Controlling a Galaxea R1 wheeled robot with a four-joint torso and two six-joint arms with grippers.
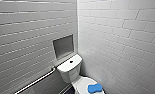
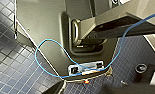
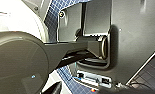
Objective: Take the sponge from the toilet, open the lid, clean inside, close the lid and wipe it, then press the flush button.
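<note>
The white toilet [image 1: 68,72] stands in the corner of the tiled walls, low in the head view. Its oval lid [image 1: 81,83] is down. The bright blue sponge [image 1: 94,88] lies on the lid's near right part. The small dark flush button [image 1: 71,61] sits in the middle of the flat tank top. My left gripper [image 2: 86,89] hangs open over the dark blue floor tiles beside my own base, holding nothing. My right gripper [image 3: 83,90] is open too, low beside the base and empty.
A metal grab bar [image 1: 35,81] runs along the left wall beside the tank. A recessed niche [image 1: 63,45] sits in the wall above the tank. White tiled walls close in on the left and right. A thin blue cable [image 2: 43,50] loops over my base.
</note>
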